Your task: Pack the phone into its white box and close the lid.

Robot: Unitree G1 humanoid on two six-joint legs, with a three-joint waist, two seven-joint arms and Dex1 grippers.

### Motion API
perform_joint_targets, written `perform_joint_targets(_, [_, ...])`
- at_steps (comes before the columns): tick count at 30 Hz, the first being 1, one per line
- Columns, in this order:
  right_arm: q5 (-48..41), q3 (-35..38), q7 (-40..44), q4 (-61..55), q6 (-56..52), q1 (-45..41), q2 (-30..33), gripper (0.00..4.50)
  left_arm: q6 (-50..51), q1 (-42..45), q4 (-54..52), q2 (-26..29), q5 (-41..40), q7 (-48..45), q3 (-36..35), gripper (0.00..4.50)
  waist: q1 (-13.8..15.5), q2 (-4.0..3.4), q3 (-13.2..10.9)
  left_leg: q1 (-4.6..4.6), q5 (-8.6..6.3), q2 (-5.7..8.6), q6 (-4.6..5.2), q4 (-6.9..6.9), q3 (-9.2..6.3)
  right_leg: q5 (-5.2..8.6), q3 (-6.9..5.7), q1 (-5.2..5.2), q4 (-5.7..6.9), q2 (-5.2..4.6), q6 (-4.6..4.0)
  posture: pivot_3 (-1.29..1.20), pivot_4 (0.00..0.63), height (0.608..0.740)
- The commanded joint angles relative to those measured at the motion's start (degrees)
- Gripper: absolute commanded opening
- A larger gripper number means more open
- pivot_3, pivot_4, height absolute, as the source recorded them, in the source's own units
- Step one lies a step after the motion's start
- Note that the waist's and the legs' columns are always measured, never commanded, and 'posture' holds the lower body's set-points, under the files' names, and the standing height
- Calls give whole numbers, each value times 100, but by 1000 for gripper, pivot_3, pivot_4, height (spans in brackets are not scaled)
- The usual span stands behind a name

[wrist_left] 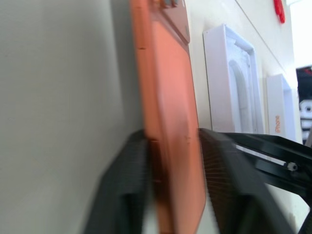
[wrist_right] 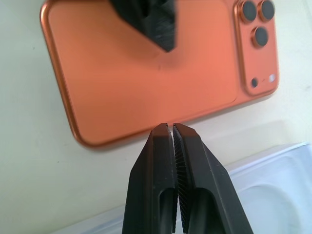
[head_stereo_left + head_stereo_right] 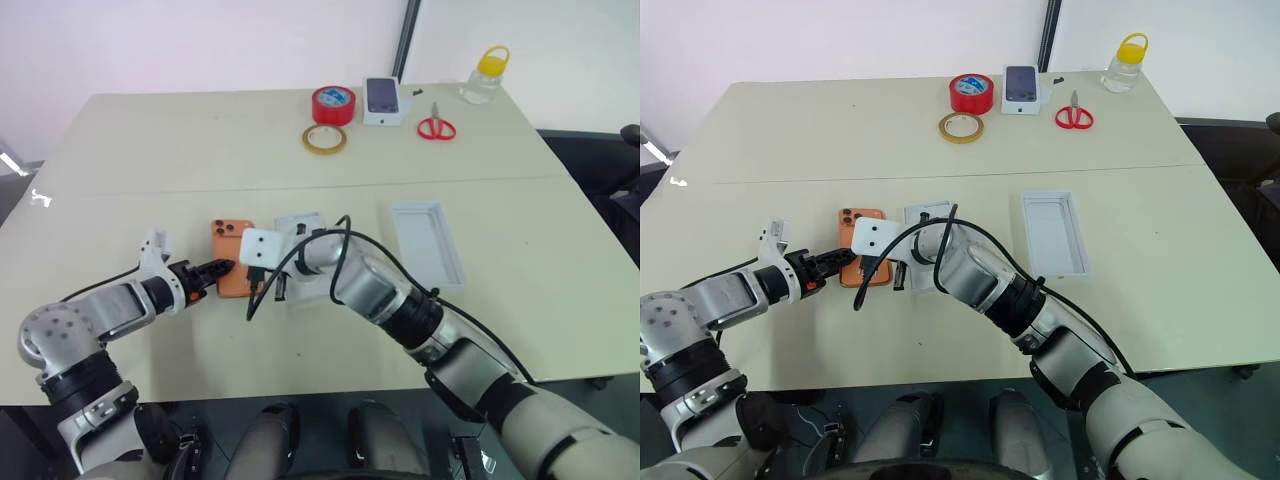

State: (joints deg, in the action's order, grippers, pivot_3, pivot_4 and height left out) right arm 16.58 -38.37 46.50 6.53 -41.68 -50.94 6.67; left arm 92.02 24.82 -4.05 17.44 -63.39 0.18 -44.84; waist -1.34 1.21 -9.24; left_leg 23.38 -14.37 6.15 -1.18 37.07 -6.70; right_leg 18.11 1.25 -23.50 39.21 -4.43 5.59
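My left end effector (image 3: 222,267) pinches the orange phone (image 3: 232,259) by its left long edge, tipping it off the counter (image 3: 180,140) near the front edge to carry it. My right end effector (image 2: 171,132), pressed together, steadies beside it, by the white box (image 3: 926,248).

Matt orange phone (image 2: 146,78) (metallic rim).
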Motion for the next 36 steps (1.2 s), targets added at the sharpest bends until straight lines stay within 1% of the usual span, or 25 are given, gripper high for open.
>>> perform_joint_targets(1, [-4,238,26,-496,-52,-172,134,137,48,-25,-68,35,-267,308,-122,59,-4,1,1,-2,0,0,0,0,0,0,0,-1,-1,0,0,0,150,740])
perform_joint_targets(3, [-49,354,82,-728,-179,-201,248,137,48,-19,-48,10,-482,431,-178,59,-4,1,1,-1,0,-1,0,-1,3,0,3,6,1,0,0,0,150,740])
perform_joint_targets(6, [-222,648,248,-1245,-342,-152,522,137,34,110,-6,-188,-973,691,-394,59,1,2,1,1,0,-1,0,-1,3,0,3,7,1,0,0,0,150,740])
perform_joint_targets(8, [-402,863,404,-1609,-398,-51,763,137,-108,175,-4,-363,-1445,991,-404,59,23,5,0,4,0,0,0,0,3,0,3,7,0,0,0,0,150,740])
perform_joint_targets(10, [-572,1048,543,-1909,-417,58,1011,137,-371,166,-38,-504,-2010,1374,-269,59,39,8,-2,6,0,0,0,0,3,0,2,7,-1,-1,0,0,150,740])
perform_joint_targets(12, [-761,1274,646,-2127,-430,172,1269,137,-827,81,-128,-617,-2754,1909,66,59,58,18,-4,7,-1,0,0,2,2,0,2,11,-5,-3,1,0,150,740])
perform_joint_targets(15, [-1030,1665,692,-2242,-521,338,1591,137,-1617,-155,-340,-709,-3760,2725,807,59,57,20,-4,8,-1,1,1,3,2,0,2,16,-8,-4,1,0,150,740])
perform_joint_targets(19, [-1145,1906,600,-2168,-485,528,1957,137,-2573,-509,-625,-716,-4655,3489,1842,59,37,19,-4,7,-1,-2,1,2,5,-1,6,13,-5,-2,1,0,150,740])
perform_joint_targets(21, [-1160,1936,526,-2121,-481,581,2068,137,-2958,-648,-733,-682,-4906,3690,2277,59,34,19,-4,7,-1,-2,1,1,9,-1,11,10,-4,-2,1,0,150,740])
perform_joint_targets(23, [-1175,1941,461,-2093,-493,601,2123,137,-3207,-746,-778,-623,-4960,3762,2616,59,37,19,-4,7,-1,-2,1,1,10,0,12,9,-3,-1,1,0,150,740])
perform_joint_targets(28, [-1225,1916,349,-2089,-517,627,2172,137,-3752,-875,-760,-529,-4956,3808,3040,59,54,19,-4,7,-1,-2,1,2,12,0,13,9,-4,-1,1,0,150,740])
perform_joint_targets(30, [-1235,1900,319,-2067,-508,629,2172,137,-3863,-896,-747,-481,-4961,3748,3174,954,62,19,-4,7,-1,-2,1,2,12,0,13,9,-4,-1,0,0,150,740])
perform_joint_targets(31, [-1244,1891,306,-2057,-502,625,2173,137,-3909,-901,-738,-452,-4961,3716,3233,1225,63,19,-4,7,-1,-2,1,2,12,0,13,10,-5,-1,1,0,150,740])
perform_joint_targets(33, [-1268,1873,280,-2043,-493,614,2166,137,-3980,-907,-714,-380,-4961,3658,3349,2151,66,19,-4,7,-1,-1,1,2,12,0,13,11,-5,-2,1,0,150,740])
perform_joint_targets(34, [-1282,1863,267,-2038,-491,605,2160,137,-4014,-909,-701,-350,-4961,3628,3402,2788,65,19,-4,7,-1,-1,1,2,11,0,12,11,-6,-2,1,0,150,740])
perform_joint_targets(36, [-1303,1841,247,-2026,-478,585,2144,137,-4036,-901,-672,-262,-4960,3566,3509,3766,65,19,-4,7,-1,-1,1,2,11,0,13,11,-6,-2,0,0,150,740])
